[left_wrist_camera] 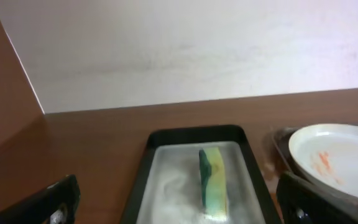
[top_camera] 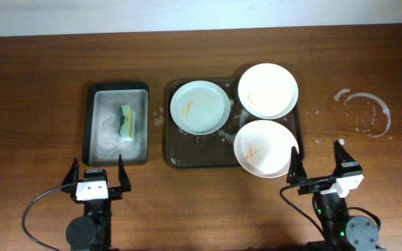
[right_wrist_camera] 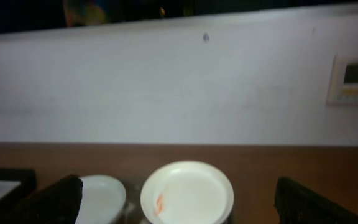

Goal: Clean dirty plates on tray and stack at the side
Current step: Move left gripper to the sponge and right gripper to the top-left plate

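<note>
Three white plates with thin orange smears rest on the dark tray (top_camera: 180,155): one at its left (top_camera: 199,107), one at the back right (top_camera: 268,90), one at the front right (top_camera: 266,148) overhanging the rim. My left gripper (top_camera: 96,166) stands open near the front edge, just in front of the narrow tub. Open too, my right gripper (top_camera: 318,150) sits right of the front plate, apart from it. In the right wrist view a smeared plate (right_wrist_camera: 188,193) lies ahead between the fingers (right_wrist_camera: 55,200). The left wrist view shows the left plate (left_wrist_camera: 337,162) at far right.
A narrow dark tub (top_camera: 93,125) of foamy water holds a yellow-green sponge (top_camera: 126,123), seen ahead in the left wrist view as the sponge (left_wrist_camera: 212,180). A ring of white foam (top_camera: 365,111) marks the wood at the right. Drops spot the table round the tray.
</note>
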Available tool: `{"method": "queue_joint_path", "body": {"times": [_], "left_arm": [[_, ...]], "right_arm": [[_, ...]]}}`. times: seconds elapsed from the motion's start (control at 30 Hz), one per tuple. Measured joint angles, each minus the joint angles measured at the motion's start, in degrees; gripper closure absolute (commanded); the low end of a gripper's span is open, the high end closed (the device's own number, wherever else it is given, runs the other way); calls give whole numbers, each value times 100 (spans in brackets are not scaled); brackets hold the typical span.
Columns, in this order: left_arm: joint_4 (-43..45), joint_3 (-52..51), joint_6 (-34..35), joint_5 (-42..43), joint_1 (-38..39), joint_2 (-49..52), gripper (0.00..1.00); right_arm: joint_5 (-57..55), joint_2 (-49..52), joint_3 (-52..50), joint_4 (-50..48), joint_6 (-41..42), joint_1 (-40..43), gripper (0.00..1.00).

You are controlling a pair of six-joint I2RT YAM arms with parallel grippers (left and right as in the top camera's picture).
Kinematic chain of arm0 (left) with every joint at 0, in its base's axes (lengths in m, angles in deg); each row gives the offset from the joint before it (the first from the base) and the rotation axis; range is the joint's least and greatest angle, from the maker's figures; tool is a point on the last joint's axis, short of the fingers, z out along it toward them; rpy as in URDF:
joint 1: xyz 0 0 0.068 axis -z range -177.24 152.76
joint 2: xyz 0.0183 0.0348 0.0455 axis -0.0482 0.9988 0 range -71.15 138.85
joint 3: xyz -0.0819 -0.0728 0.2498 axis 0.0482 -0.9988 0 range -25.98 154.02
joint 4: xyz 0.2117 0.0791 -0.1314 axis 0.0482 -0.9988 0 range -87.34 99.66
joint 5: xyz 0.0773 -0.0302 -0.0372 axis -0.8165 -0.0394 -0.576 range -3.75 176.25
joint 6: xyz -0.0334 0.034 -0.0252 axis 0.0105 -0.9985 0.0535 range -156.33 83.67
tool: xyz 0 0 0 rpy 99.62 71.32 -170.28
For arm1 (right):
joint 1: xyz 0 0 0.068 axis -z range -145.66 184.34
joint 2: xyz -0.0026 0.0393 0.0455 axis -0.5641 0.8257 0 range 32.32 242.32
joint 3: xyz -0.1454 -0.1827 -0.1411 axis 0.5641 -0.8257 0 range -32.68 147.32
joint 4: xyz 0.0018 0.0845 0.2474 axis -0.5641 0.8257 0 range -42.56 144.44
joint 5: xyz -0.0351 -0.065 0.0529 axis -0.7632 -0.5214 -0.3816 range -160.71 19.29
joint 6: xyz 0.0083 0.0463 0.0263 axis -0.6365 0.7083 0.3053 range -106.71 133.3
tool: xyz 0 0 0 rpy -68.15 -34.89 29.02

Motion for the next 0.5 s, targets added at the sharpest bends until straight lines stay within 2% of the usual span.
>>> {"method": "queue_joint_path", "body": {"times": [0.17,0.5], "left_arm": [[98,2,2,-4,0,0,1],[90,138,4,-15,0,0,1]], "right_arm": [[0,181,273,2,9,0,2],[0,1246,938,4,7,0,2]]}}
